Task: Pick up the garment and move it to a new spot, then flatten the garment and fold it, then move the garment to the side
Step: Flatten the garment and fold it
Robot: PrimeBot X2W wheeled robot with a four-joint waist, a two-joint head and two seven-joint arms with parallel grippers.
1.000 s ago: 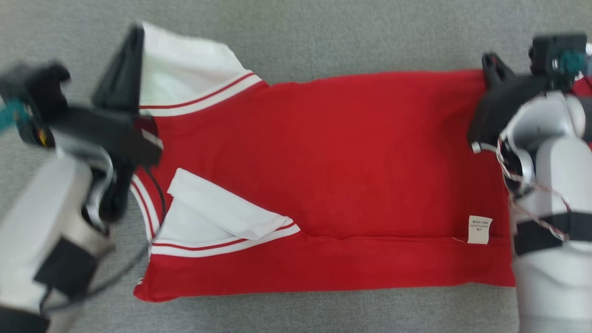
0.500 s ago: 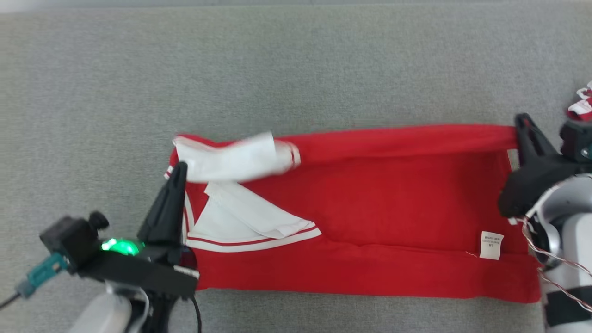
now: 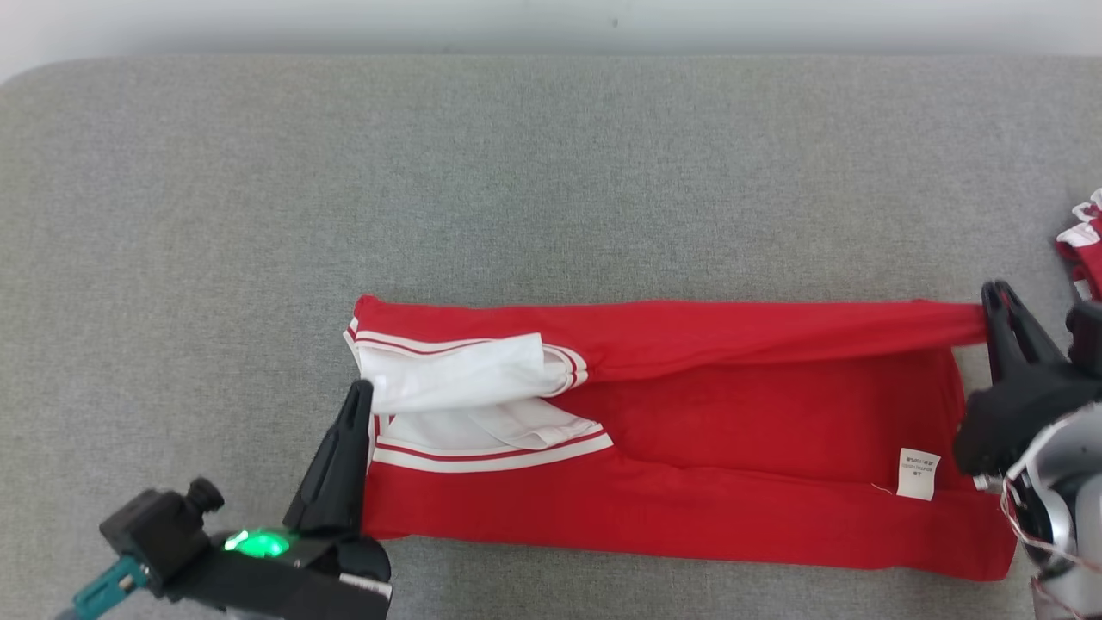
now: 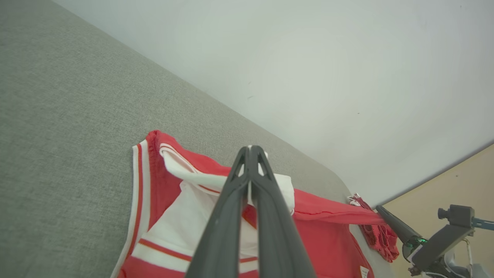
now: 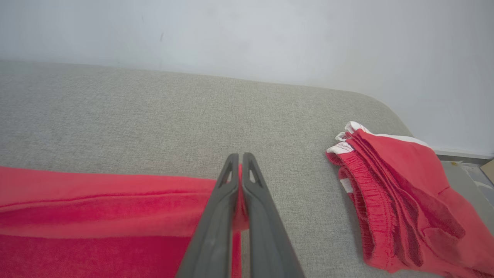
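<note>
The left end effector (image 3: 360,393) pinches the white sleeve (image 3: 456,379) of the red shirt (image 3: 758,405). The right end effector (image 3: 996,294) grips its hem (image 3: 947,320).

Grey padded surface (image 3: 551,172) holds garment (image 3: 689,508) and second red cloth (image 5: 397,185).

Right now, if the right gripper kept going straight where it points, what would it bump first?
Probably bare grey cushion, then the wall; its tilt is unclear. The red shorts lie aside.
</note>
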